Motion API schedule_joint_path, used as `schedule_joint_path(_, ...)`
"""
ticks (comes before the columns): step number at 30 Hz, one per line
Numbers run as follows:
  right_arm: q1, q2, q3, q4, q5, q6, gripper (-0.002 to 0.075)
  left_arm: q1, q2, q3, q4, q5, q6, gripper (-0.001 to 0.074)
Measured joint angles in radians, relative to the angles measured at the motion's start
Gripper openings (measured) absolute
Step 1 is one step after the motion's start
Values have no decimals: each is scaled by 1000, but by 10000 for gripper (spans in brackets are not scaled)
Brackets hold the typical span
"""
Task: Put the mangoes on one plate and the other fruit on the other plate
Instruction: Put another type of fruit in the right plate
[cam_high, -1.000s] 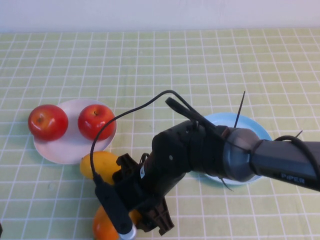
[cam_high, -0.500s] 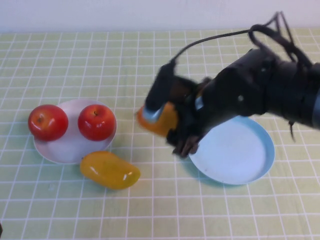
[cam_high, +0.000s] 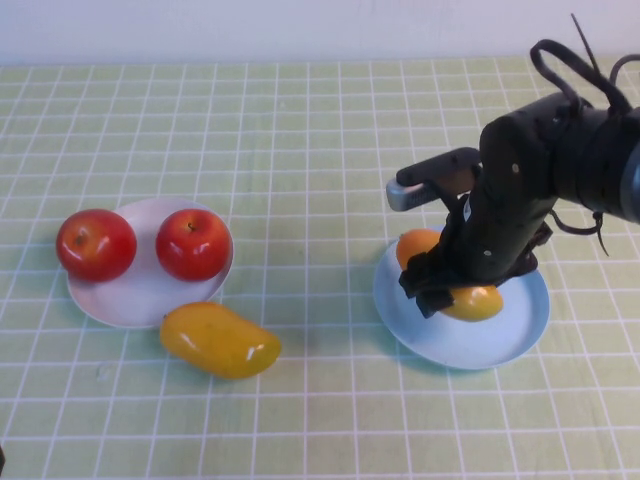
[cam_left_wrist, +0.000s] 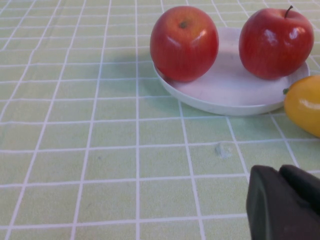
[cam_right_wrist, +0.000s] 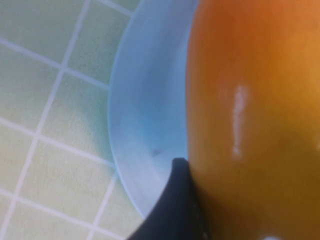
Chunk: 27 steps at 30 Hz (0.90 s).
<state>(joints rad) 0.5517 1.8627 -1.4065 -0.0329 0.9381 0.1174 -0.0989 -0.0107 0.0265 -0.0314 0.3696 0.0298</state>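
Note:
One mango (cam_high: 472, 302) sits low over the light blue plate (cam_high: 450, 352) on the right, with my right gripper (cam_high: 447, 290) spread wide around it. In the right wrist view this mango (cam_right_wrist: 250, 125) fills the picture against one dark finger (cam_right_wrist: 179, 202), with the blue plate (cam_right_wrist: 145, 115) just beneath. The other mango (cam_high: 218, 340) lies on the cloth in front of the white plate (cam_high: 125, 300). Two red apples (cam_high: 96, 244) (cam_high: 193, 243) rest on that white plate. My left gripper (cam_left_wrist: 282, 200) is shut and hovers low over the cloth, near the white plate (cam_left_wrist: 230, 92), the apples (cam_left_wrist: 184, 43) and the loose mango (cam_left_wrist: 304, 105).
A green checked cloth (cam_high: 320, 150) covers the whole table. My right arm, with its looping cables (cam_high: 570, 60), reaches in from the right above the blue plate.
My right arm has carried the mango from the table's front edge up and rightward onto the blue plate. The second mango, the apples and the left gripper have stayed put.

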Motion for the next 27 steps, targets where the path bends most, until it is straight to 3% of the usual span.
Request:
schedule_joint_path(5, -2, 51, 0, 33, 2, 33, 558, 0, 0, 0, 0, 0, 0, 2)
schedule_joint_path(10, -2, 65, -2, 33, 12, 35, 670, 0, 0, 0, 0, 0, 0, 2)
schedule_joint_path(18, 0, -51, -58, -24, 61, 35, 685, 0, 0, 0, 0, 0, 0, 2)
schedule_joint_path(23, 89, -138, -121, -34, 100, 3, 685, 0, 0, 0, 0, 0, 0, 2)
schedule_joint_path(27, 213, -135, -142, 63, 26, -220, 686, 0, 0, 0, 0, 0, 0, 2)
